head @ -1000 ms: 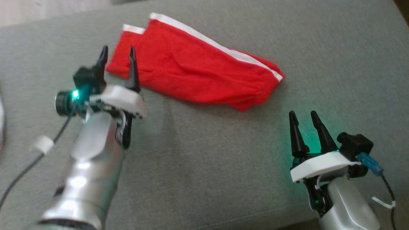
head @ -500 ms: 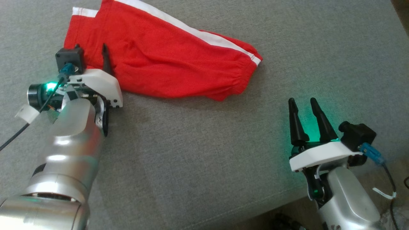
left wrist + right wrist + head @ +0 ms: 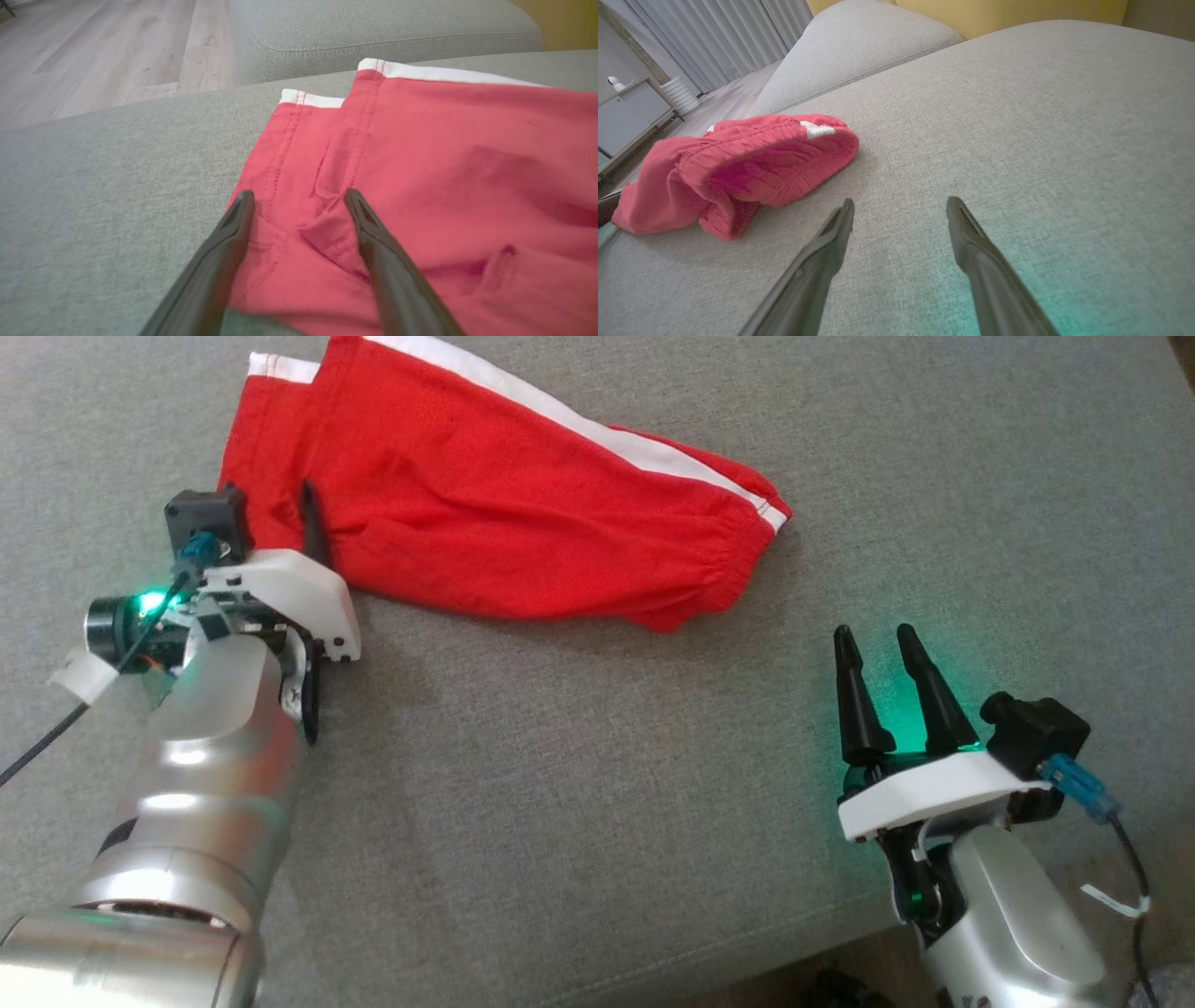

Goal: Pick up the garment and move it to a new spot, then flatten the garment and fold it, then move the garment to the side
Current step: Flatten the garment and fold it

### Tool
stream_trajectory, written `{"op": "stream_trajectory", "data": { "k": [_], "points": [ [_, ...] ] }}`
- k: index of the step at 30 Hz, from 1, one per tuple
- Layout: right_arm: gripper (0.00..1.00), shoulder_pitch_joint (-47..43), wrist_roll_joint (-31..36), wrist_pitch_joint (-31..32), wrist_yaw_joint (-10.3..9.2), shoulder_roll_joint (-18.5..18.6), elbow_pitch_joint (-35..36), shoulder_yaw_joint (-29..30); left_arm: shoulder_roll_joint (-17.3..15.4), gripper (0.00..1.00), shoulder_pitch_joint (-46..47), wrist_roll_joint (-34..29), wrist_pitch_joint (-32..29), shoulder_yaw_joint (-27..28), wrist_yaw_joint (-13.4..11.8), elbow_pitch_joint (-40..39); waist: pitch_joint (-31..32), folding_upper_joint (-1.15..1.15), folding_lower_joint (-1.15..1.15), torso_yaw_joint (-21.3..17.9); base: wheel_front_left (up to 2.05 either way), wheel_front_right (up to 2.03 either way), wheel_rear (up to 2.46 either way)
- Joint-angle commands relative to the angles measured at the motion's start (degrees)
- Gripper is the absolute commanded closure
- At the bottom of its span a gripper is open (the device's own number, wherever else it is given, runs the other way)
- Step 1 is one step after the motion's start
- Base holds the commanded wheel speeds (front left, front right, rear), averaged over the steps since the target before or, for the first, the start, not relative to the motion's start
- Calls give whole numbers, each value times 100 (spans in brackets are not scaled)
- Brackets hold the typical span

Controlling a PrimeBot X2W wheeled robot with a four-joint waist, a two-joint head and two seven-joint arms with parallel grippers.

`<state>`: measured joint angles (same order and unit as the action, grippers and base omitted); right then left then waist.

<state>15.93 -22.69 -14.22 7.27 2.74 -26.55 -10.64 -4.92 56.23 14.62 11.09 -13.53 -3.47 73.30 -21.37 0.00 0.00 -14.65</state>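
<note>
The red garment (image 3: 504, 504) (shorts, by the look of the two white-trimmed hems) lies loosely rumpled on the grey sofa cushion (image 3: 579, 784), stretched across the upper left part of the head view with a white stripe along its far edge. The left gripper (image 3: 299, 193) is at the garment's hem end with its two dark fingers spread wide. In the left wrist view, one tip sits at the edge of the red cloth and the other lies over it, with a puckered seam between them. Nothing is pinched, and whether the tips press into the fabric cannot be told. The right gripper (image 3: 874, 633) hangs near the cushion's front edge, apart from the garment's gathered end, its fingers equally wide and holding nothing, with a green glow on the upholstery beside it. Past the cushion a wooden floor (image 3: 117, 51) shows
</note>
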Motion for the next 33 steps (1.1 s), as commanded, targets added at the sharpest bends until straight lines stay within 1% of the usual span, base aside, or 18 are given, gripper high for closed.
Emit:
{"op": "stream_trajectory", "data": {
  "k": [1, 3, 4, 5, 6, 7, 8, 13, 16, 20, 23, 28, 33],
  "points": [
    [0, 110, -15, -78, 22, 14, 109, -139, -137, 0, -85, 14, -70, 23, 24, -11, 6, 0, 0, 7, 0, 0, 0],
    [0, 108, -17, -78, 22, 14, 79, -146, -121, 0, -120, 4, -124, -19, 17, 5, 20, 0, 0, 8, 0, 0, 0],
    [0, 105, -18, -78, 22, 14, 63, -147, -120, 24, -143, -5, -167, -42, 8, 13, 26, 0, 0, 7, 0, 0, 0],
    [0, 102, -15, -78, 22, 14, 50, -149, -122, 54, -172, -5, -236, -59, 9, 21, 33, 0, 0, 7, 0, 0, 0],
    [0, 98, -17, -78, 22, 14, 38, -149, -126, 64, -200, 0, -289, -69, 5, 27, 42, 0, 0, 8, 0, 0, 0],
    [0, 90, -21, -78, 22, 14, 29, -152, -137, 94, -223, -8, -321, -90, 7, 32, 52, 0, 0, 9, 0, 0, 0],
    [0, 73, -29, -78, 22, 14, 7, -148, -137, 100, -276, 8, -336, -105, 22, 38, 84, 0, 0, 27, 0, 0, 0],
    [0, 8, -30, -78, 22, 14, -37, -119, -129, 100, -400, 189, 120, 44, -80, -9, 250, 0, 0, 148, 0, 0, 0],
    [0, -72, -12, -78, 22, 14, -67, -73, -89, 100, -584, 362, 302, 189, -44, -104, 442, 0, 0, 293, 0, 0, 0],
    [0, -198, -13, -78, 22, 14, -144, -48, 8, 100, -980, 648, 381, 442, 36, -351, 755, 0, 0, 490, 0, 0, 0],
    [0, -321, -10, -78, 22, 14, -189, -2, 64, 100, -1450, 783, 387, 670, 14, -953, 1007, 0, 0, 652, 0, 0, 0],
    [0, -554, 18, -78, 22, 14, -241, 153, 138, 100, -2428, 790, 389, 921, -14, -1798, 1417, 0, 0, 864, 0, 0, 0],
    [0, -723, 35, -78, 22, 14, -281, 228, 186, 100, -3252, 678, 390, 1124, -76, -2686, 1638, 0, 0, 943, 0, 0, 0]
  ]
}}
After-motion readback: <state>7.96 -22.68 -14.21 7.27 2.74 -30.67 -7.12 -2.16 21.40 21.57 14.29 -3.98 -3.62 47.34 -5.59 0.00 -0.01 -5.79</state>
